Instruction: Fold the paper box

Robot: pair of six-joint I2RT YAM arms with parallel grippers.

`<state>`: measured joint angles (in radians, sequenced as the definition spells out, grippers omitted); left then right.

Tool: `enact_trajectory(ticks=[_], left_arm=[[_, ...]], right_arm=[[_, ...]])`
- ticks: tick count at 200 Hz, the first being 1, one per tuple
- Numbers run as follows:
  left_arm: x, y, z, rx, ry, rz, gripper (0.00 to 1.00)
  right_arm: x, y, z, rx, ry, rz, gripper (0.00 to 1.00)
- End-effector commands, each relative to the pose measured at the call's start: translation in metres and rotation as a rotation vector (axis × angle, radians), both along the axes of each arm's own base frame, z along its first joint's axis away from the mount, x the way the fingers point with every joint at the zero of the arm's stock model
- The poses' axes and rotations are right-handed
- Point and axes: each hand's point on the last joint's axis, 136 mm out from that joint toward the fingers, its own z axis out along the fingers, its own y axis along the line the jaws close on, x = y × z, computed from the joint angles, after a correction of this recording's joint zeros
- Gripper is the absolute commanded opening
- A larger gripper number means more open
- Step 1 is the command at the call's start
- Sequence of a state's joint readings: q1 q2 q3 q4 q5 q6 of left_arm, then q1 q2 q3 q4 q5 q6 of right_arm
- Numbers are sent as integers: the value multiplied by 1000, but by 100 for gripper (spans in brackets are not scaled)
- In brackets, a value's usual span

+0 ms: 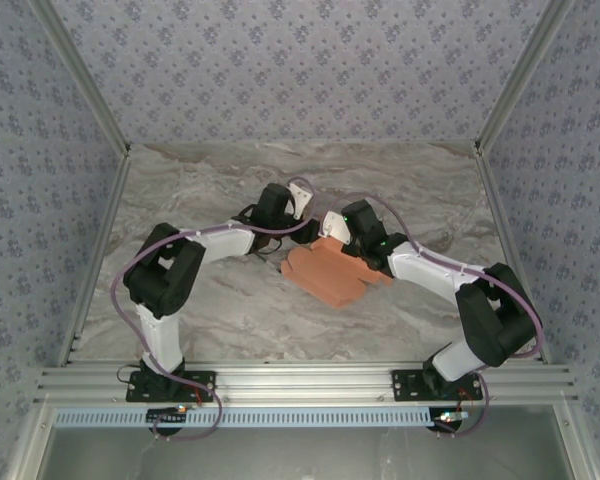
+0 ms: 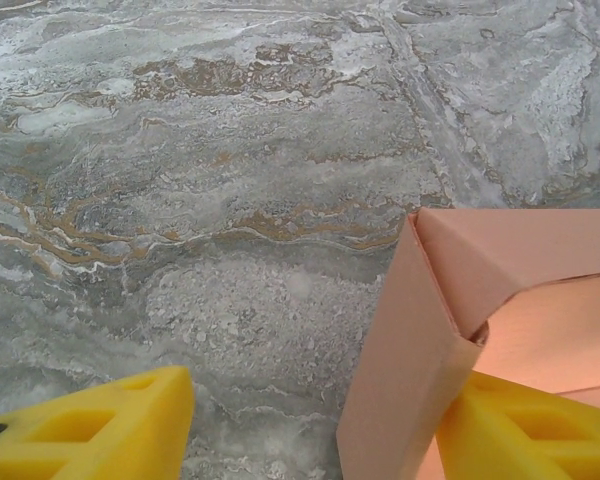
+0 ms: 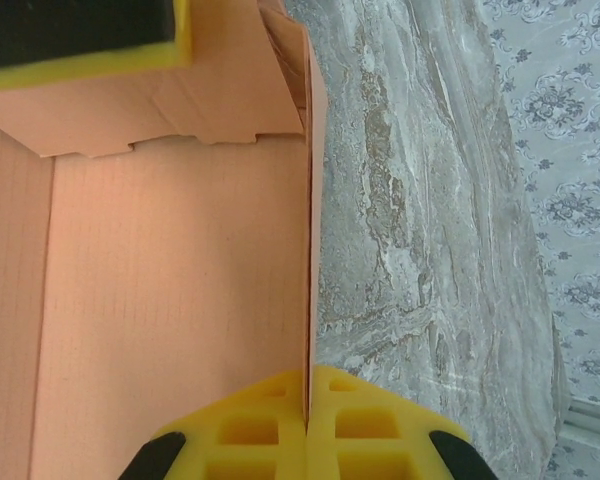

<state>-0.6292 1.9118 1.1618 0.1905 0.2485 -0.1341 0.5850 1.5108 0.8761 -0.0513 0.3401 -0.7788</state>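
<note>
My right gripper [image 3: 307,380] pinches one thin wall of the paper box [image 1: 330,272] so it stands up. My left gripper [image 2: 325,390] is spread wide beside a corner, not squeezing. The box sits mid-table [image 1: 230,310], between my arms.

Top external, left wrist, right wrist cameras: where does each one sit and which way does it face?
Top external: above and behind the bases, looking down at the table; both arms and the paper box show.
Left wrist: on the left arm, looking past the open left gripper at the table and a raised box flap.
Right wrist: on the right arm, looking past the right gripper, shut on a box wall's edge.
Shared: all three see the box.
</note>
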Motion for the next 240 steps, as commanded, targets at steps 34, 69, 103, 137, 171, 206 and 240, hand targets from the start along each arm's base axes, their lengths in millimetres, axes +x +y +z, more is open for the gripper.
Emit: enact_trajectory(ticks=[34, 69, 103, 137, 171, 206, 240], left_arm=[[-12, -3, -6, 15, 44, -50, 64], [-15, -16, -18, -10, 92, -86, 59], [-15, -21, -26, -14, 103, -97, 50], [-14, -25, -32, -33, 109, -102, 42], [-13, -31, -26, -88, 81, -109, 33], [-7, -31, -27, -77, 62, -86, 27], [-7, -28, -30, -43, 39, -63, 24]], right_arm=[[3, -3, 14, -18, -12, -4, 0], [2, -3, 13, -19, -9, -5, 0], [2, -3, 13, -19, -8, -5, 0], [1, -2, 12, -12, 0, -1, 0], [-2, -1, 8, -4, 12, 2, 0], [-4, -1, 4, 0, 26, -5, 0], [-6, 2, 1, -15, 22, 4, 0]])
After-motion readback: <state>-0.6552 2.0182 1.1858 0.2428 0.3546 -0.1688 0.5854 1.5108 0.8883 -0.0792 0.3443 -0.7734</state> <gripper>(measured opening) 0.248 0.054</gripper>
